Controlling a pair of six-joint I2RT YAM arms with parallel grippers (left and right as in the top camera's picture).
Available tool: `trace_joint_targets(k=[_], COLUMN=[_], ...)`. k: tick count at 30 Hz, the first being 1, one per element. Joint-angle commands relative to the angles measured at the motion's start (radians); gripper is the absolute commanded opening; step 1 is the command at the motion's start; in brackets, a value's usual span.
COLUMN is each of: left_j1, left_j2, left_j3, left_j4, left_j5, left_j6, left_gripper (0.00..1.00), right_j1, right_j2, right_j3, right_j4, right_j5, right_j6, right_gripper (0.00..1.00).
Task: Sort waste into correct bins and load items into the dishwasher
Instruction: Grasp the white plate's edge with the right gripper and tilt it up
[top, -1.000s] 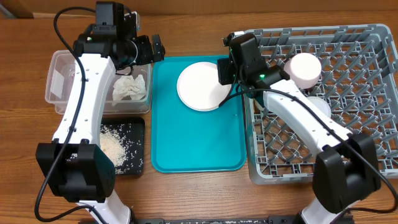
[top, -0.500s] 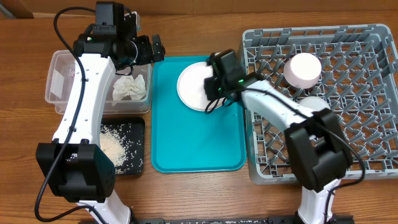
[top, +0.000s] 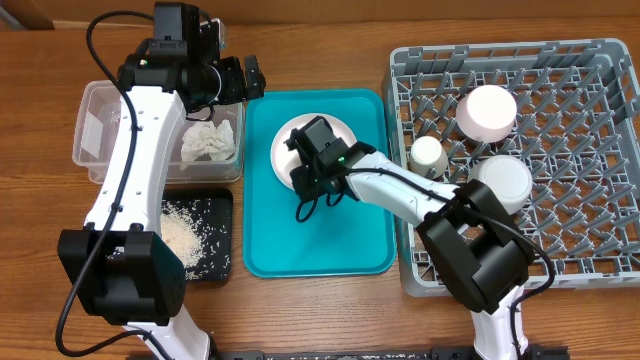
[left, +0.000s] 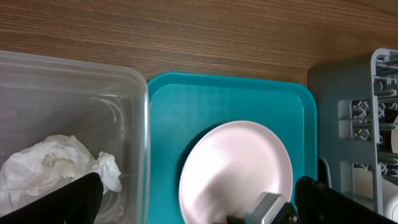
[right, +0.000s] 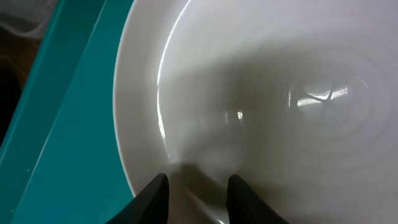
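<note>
The round pale plate (top: 325, 130) lies on the teal tray (top: 320, 240). My right gripper (top: 303, 172) hovers over the plate's front-left part; in the right wrist view its gripper (right: 198, 180) shows two fingers a little apart above the plate (right: 280, 93), nothing between them. My left gripper (top: 252, 78) stands wide open at the back, between the clear tub (top: 105, 130) and the teal tray, holding nothing; its gripper (left: 199, 208) looks down on the plate (left: 236, 162). A crumpled napkin (top: 210, 142) lies in the tub. Rice scraps (top: 180, 235) lie in the black tray (top: 215, 210).
The grey dish rack (top: 570, 230) fills the right side, holding a small white cup (top: 428, 153) and two whitish bowls (top: 487, 110) (top: 503, 180). The right arm reaches from the rack side across the teal tray. Bare wood runs along the back edge.
My right arm swung left from the rack's edge to above the plate, and its jaws narrowed. The plate shifted slightly left and forward. The left arm stayed still.
</note>
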Motion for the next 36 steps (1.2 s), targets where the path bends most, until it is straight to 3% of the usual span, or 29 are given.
trace_joint_targets(k=[1,8,16,27,36], left_j1=[-0.003,-0.003,-0.003,-0.003,-0.003], left_j2=[-0.024,-0.024,-0.024,-0.024,-0.024], left_j3=[0.018,0.018,0.018,0.018,0.018], left_j4=[0.001,0.001,0.001,0.001,0.001], left_j5=[-0.003,-0.003,-0.003,-0.003,-0.003], left_j6=[-0.006,-0.006,-0.006,-0.006,-0.006], left_gripper=[1.00,1.00,1.00,1.00,1.00], right_j1=[0.023,0.012,-0.040,-0.190,-0.203], right_j2=[0.010,-0.056,-0.166,-0.146,-0.081], right_j3=[-0.011,0.033,0.043,0.027,0.014], right_j4=[-0.034,-0.085,-0.074,-0.045,-0.001], right_j5=[-0.063,-0.068,0.105,0.114,0.114], right_j6=[0.001,0.000,0.001,0.001,0.000], right_gripper=[0.33,0.34,0.34,0.34,0.34])
